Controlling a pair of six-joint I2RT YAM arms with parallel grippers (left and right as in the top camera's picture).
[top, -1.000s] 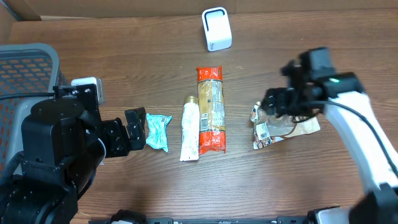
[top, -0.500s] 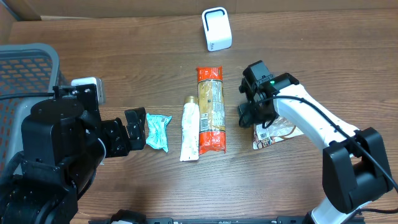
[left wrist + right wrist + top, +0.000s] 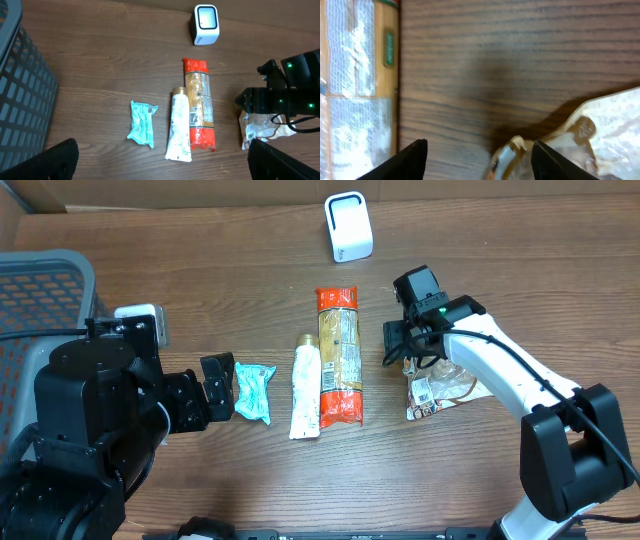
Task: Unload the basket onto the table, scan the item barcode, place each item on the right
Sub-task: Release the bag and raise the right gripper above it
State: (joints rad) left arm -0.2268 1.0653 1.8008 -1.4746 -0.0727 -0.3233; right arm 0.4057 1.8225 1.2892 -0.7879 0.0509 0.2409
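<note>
1. The right gripper [image 3: 398,348] hangs low over the table [image 3: 450,480], between the pasta packet [image 3: 338,355] and the crumpled bag [image 3: 455,388]. Its jaws stand apart and grip nothing.
2. In the right wrist view, the bag's crinkled edge lies between the fingers [image 3: 412,160], nearer one than the other. Bare wood fills the rest of the gap.
3. The crumpled bag lies on the table's right side, with a white label showing near its left end.
4. The white scanner [image 3: 348,226] stands at the far edge, well apart from the bag.
5. The left gripper [image 3: 218,385] is wide open and empty, high above the table.
6. A tube [image 3: 306,387] lies alongside the pasta packet, touching it.
7. A basket [image 3: 40,290] sits at the left.
</note>
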